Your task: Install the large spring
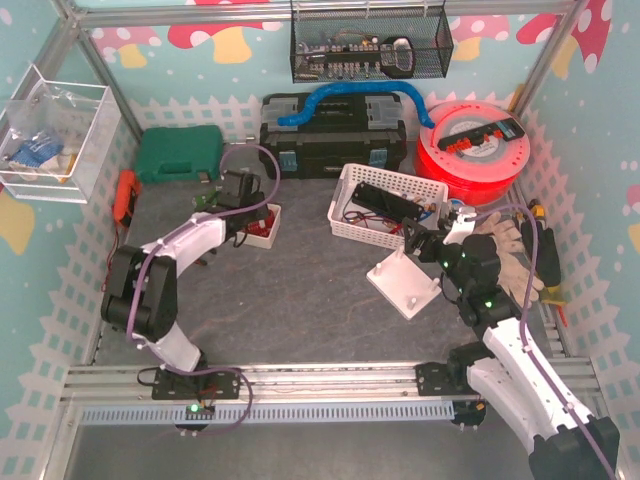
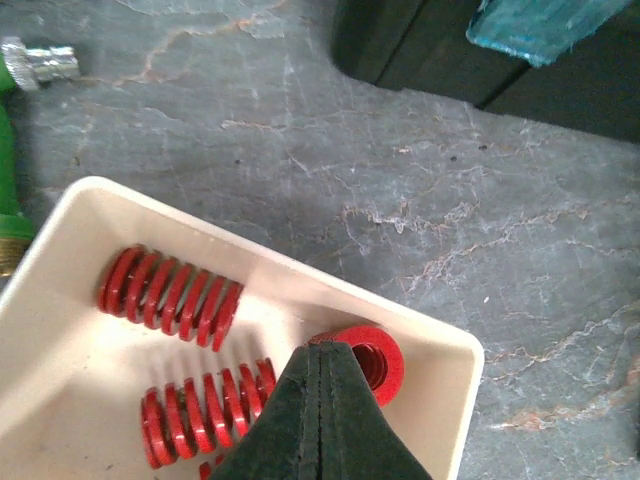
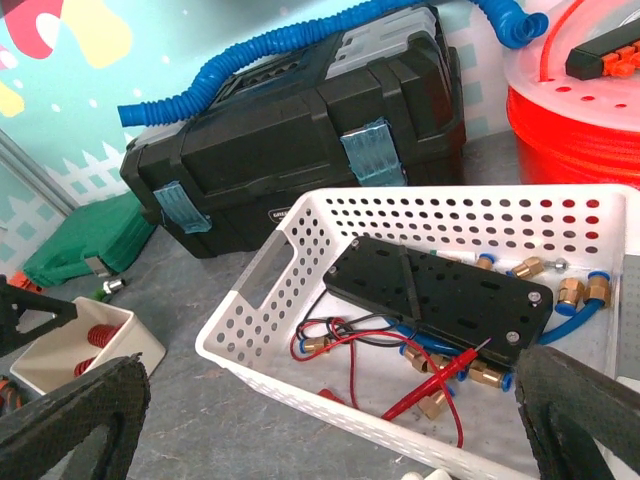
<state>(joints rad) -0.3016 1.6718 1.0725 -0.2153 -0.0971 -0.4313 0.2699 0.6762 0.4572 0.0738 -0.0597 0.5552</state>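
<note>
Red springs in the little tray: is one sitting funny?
Yes. One spring in the corner of the tray points its hollow end toward the left wrist camera, while two other springs lie on their sides. The shut left claw hangs right by it. Nothing looks spilled.

Red springs [image 2: 170,295] lie in a cream tray [image 2: 450,400] (1 seen end-on).

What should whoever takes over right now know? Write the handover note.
Left gripper: fingers shut, nothing visibly held, tips over the cream tray beside an upright red spring; more red springs lie inside.
Right gripper: open, empty, over the white basket.
Done: no spring picked.
Left: pick the large one, fit it on the white plate.
</note>
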